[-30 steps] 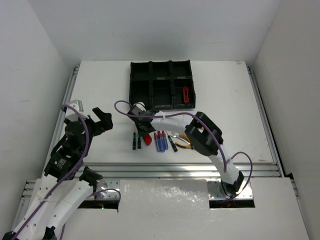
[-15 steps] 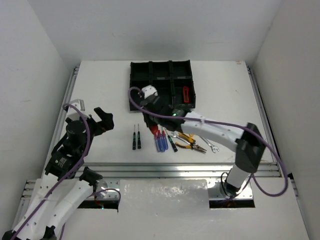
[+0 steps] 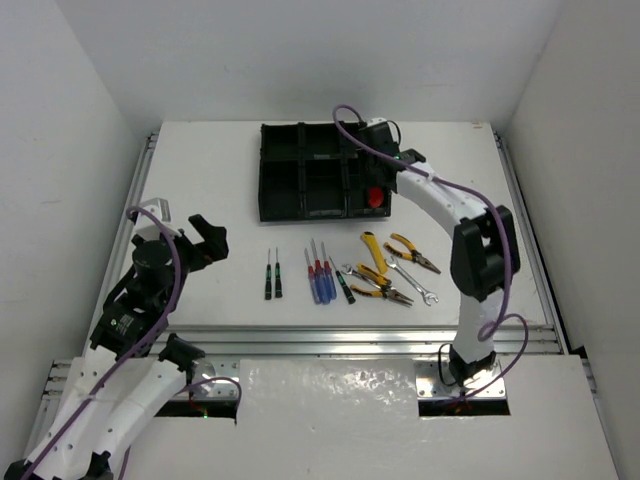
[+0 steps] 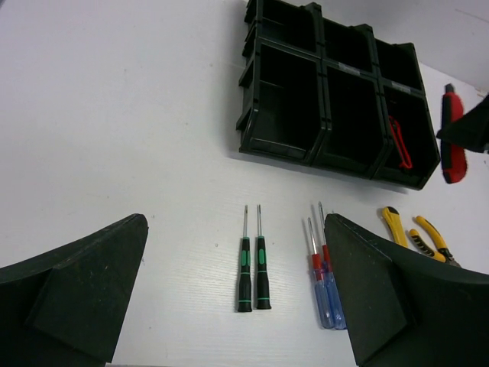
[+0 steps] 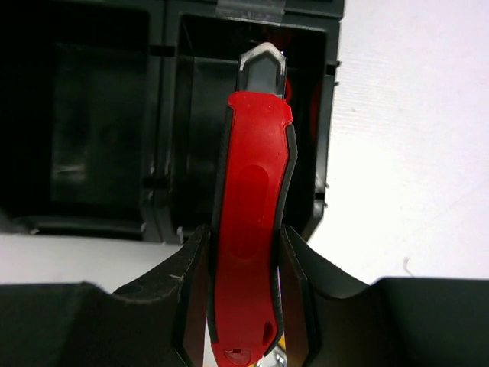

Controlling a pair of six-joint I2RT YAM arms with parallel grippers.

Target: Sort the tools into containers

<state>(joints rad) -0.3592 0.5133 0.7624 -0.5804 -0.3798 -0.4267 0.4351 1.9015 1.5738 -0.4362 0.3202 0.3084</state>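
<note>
My right gripper (image 3: 376, 192) is shut on a red-handled cutter (image 5: 250, 229) and holds it over the near right compartment of the black tray (image 3: 263, 172). Another red cutter (image 4: 399, 141) lies in that compartment. My left gripper (image 3: 205, 240) is open and empty, off to the left of the tools. On the table in a row lie two black-green screwdrivers (image 3: 272, 276), blue and red screwdrivers (image 3: 318, 281), a third black-green screwdriver (image 3: 345, 289), yellow pliers (image 3: 376, 274), orange pliers (image 3: 413, 253) and silver wrenches (image 3: 416, 287).
The tray (image 4: 248, 115) stands at the back middle of the white table, and its other compartments look empty. A metal rail (image 3: 350, 335) runs along the near table edge. White walls close in on the left, right and back.
My right arm has swung from the row of tools up and right to the tray's near right compartment, carrying the red cutter. The left arm has not moved.
</note>
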